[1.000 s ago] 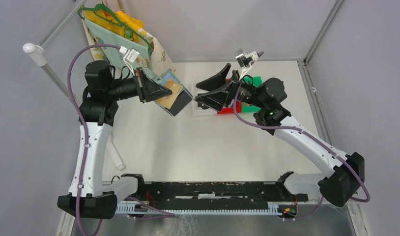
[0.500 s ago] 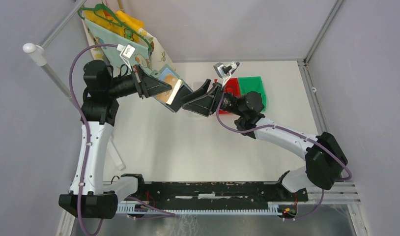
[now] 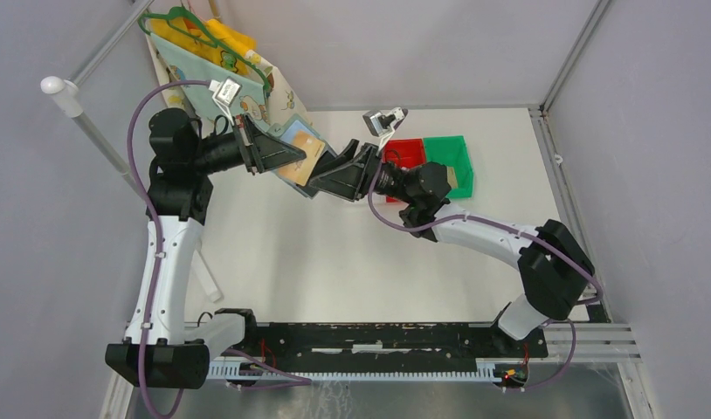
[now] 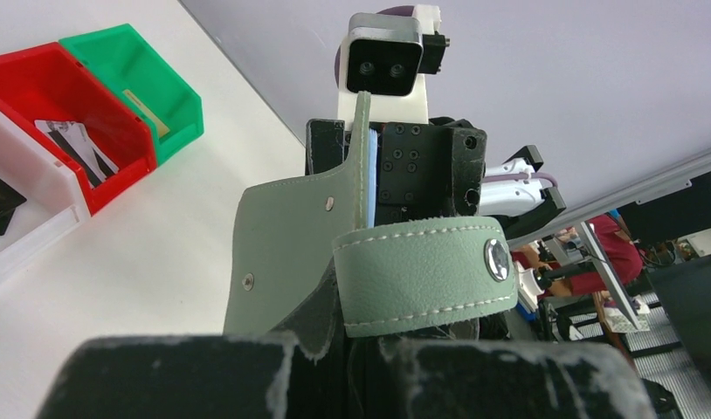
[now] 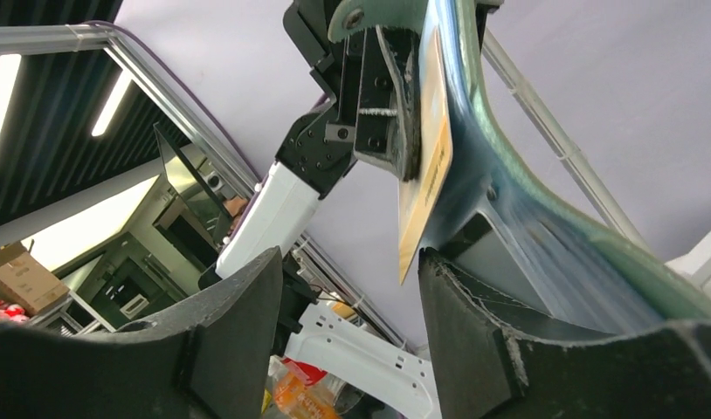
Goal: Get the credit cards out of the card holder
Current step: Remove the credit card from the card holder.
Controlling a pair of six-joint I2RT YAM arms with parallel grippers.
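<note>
My left gripper (image 3: pixel 278 155) is shut on the card holder (image 3: pixel 297 138), holding it up off the table. From the left wrist the holder (image 4: pixel 291 244) is grey-green with a snap strap (image 4: pixel 422 275), clamped in that gripper (image 4: pixel 361 349). A tan credit card (image 5: pixel 426 166) sticks out of the holder (image 5: pixel 518 209). My right gripper (image 5: pixel 348 323) is open, and the card's lower corner hangs just above the gap, close to the right finger (image 5: pixel 474 340). From above, the right gripper (image 3: pixel 317 183) meets the holder's lower edge. More credit cards (image 4: pixel 77 144) lie in the red bin.
A red bin (image 3: pixel 406 154) and a green bin (image 3: pixel 448 157) stand at the back right of the table. A white bin (image 4: pixel 24 236) with a black object sits beside the red one. A hanger with patterned cloth (image 3: pixel 203 44) hangs at the back left.
My right arm swung left from above the bins to the card holder, and its jaws narrowed. The left arm tilted the holder slightly toward it.
</note>
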